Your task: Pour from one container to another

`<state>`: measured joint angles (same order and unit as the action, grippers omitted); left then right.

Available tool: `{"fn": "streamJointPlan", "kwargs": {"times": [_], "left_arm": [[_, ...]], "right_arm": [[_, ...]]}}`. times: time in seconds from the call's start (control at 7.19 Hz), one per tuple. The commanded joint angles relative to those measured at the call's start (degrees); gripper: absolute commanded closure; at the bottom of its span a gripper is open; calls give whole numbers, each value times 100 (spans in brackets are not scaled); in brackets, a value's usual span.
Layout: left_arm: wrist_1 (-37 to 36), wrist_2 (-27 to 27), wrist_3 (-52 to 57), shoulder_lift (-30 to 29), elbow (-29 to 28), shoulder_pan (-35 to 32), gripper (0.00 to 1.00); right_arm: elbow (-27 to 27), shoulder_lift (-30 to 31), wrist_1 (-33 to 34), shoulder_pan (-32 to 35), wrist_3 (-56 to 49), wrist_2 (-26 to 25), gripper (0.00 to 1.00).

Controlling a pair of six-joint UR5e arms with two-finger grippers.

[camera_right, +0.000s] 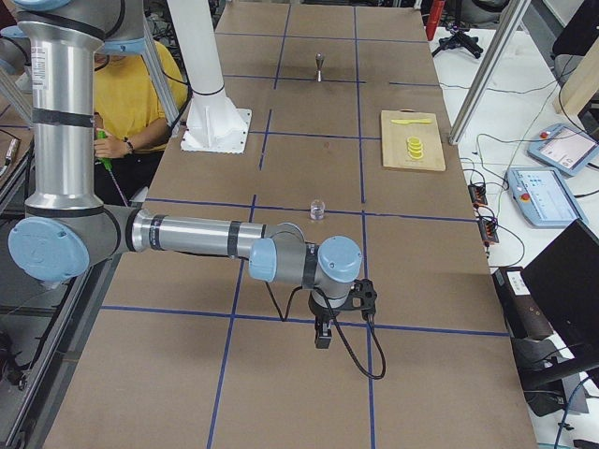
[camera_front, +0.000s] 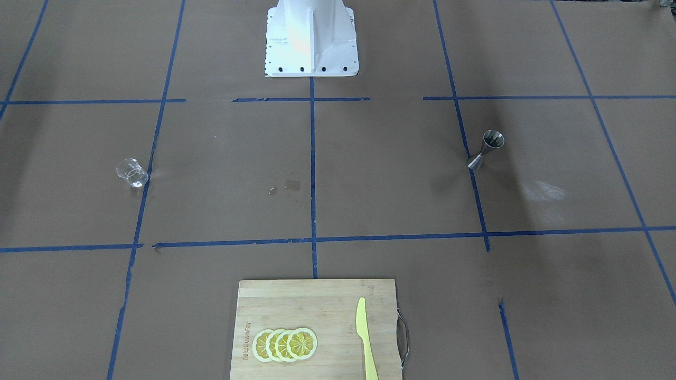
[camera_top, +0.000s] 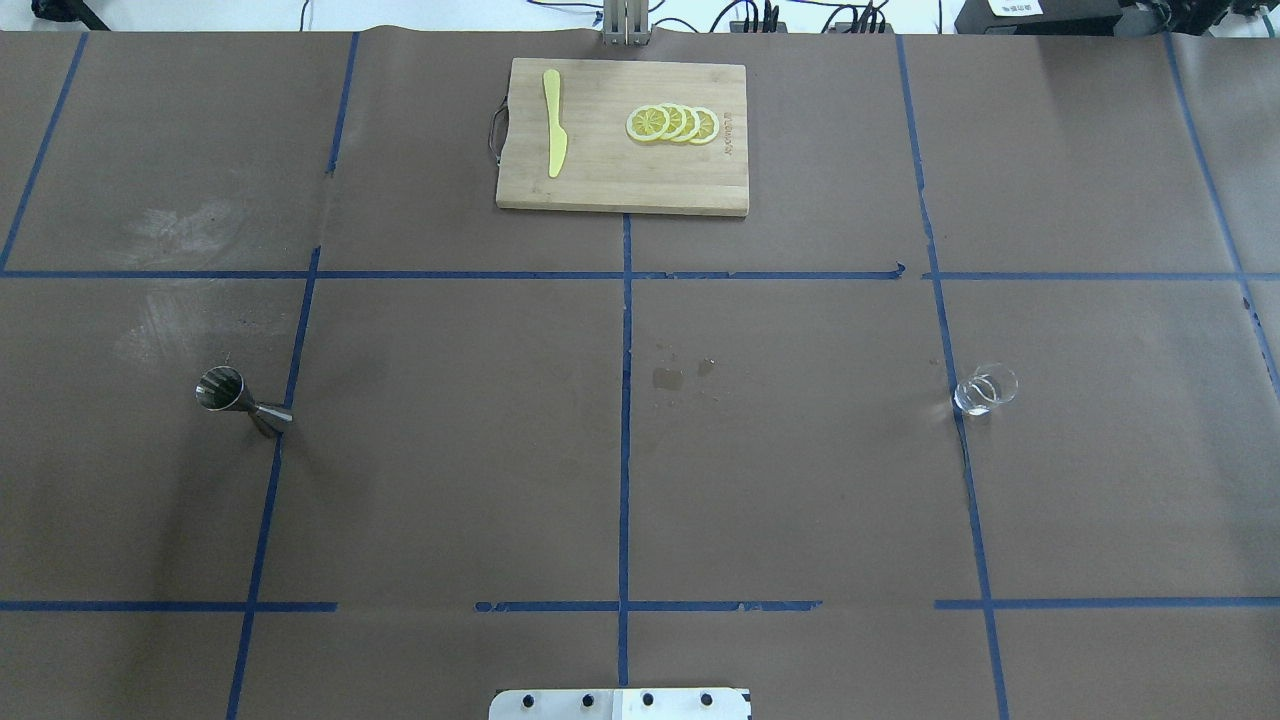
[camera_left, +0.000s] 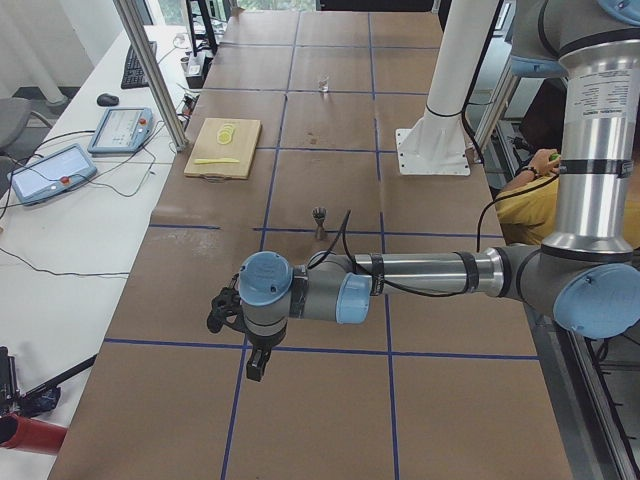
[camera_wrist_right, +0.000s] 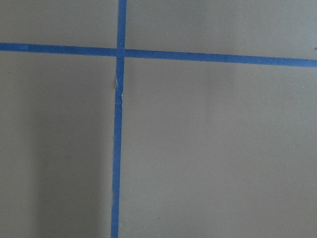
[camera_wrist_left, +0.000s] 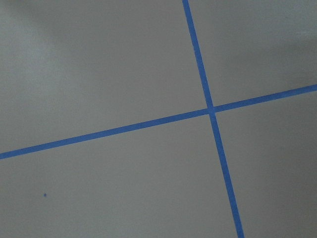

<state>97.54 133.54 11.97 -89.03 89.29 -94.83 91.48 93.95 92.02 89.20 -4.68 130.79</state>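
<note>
The small clear glass cup (camera_front: 131, 172) (camera_top: 985, 391) stands upright on the brown paper, on the robot's right side. The steel hourglass jigger (camera_front: 487, 150) (camera_top: 240, 399) stands upright on the robot's left side. Both stand alone, with nothing touching them. My left gripper (camera_left: 256, 365) shows only in the exterior left view, hanging low over the table end, well short of the jigger (camera_left: 319, 221). My right gripper (camera_right: 323, 335) shows only in the exterior right view, nearer the camera than the cup (camera_right: 317, 210). I cannot tell if either is open or shut. Both wrist views show only paper and blue tape.
A wooden cutting board (camera_top: 600, 170) with lemon slices (camera_top: 672, 123) and a yellow knife (camera_top: 553, 136) lies at the table's far middle. Small wet spots (camera_top: 668, 377) mark the centre. The white robot base (camera_front: 310, 53) stands at the near edge. A person in yellow (camera_right: 140, 94) sits behind the robot.
</note>
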Motion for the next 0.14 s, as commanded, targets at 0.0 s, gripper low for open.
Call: {"fn": "streamJointPlan", "kwargs": {"times": [0.0], "left_arm": [[168,-4,-2,0,0,0,0]], "right_arm": [[10,-9,0,-96,20,-1,0]]}}
